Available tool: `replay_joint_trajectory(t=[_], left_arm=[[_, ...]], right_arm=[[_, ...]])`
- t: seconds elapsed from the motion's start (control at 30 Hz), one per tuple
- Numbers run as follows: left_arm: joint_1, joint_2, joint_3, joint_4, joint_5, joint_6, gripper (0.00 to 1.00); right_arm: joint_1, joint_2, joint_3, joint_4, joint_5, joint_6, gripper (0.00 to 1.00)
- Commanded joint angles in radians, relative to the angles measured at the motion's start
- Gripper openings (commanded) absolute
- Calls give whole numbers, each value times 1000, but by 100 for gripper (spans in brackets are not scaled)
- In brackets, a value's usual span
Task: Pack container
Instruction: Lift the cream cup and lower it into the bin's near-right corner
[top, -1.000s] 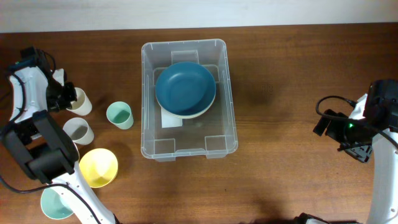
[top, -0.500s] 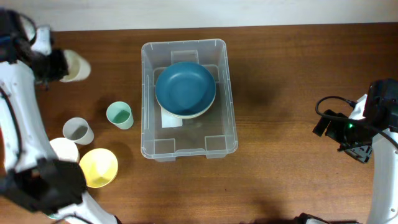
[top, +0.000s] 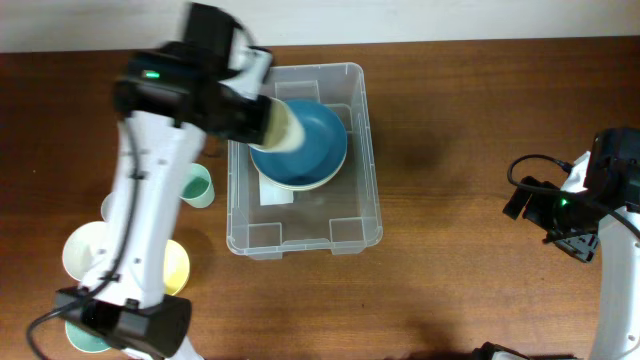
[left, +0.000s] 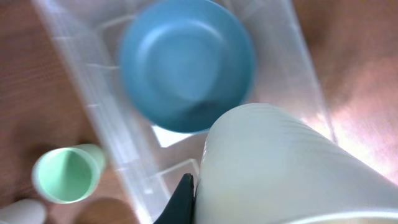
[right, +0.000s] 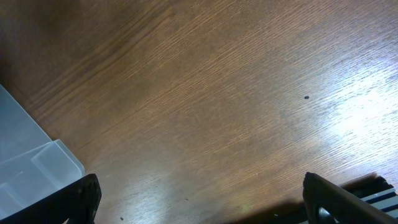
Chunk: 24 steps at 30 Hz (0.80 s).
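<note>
Wood table, w/ the container at its middle: big clear plastic rectangular bin, rounded corners, a rim, white label on its floor. A blue bowl sits in its far half, stacked on a pale bowl. The left gripper hangs over the bin's left rim, pinching a cream cup tipped sideways above the bowl. A green cup stands upright just left of the bin. The right gripper is well apart at the right edge, fingers spread wide, nothing betw. them.
</note>
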Motion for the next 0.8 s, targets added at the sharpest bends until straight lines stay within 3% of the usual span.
replay_joint_trajectory(t=[0.0, 0.2, 0.37, 0.77], left_arm=[[-97, 23, -5, -6, -84, -105, 1], [-212, 106, -39, -2, -150, -204, 1], [-219, 166, -92, 28, -148, -283, 1], [-284, 242, -251, 135, -97, -328, 1]], right_arm=[[-5, -1, -2, -5, 5, -10, 100], [-5, -1, -2, -15, 5, -10, 100], [-5, -1, -2, -17, 5, -10, 100], [-5, -1, -2, -19, 5, -10, 100]])
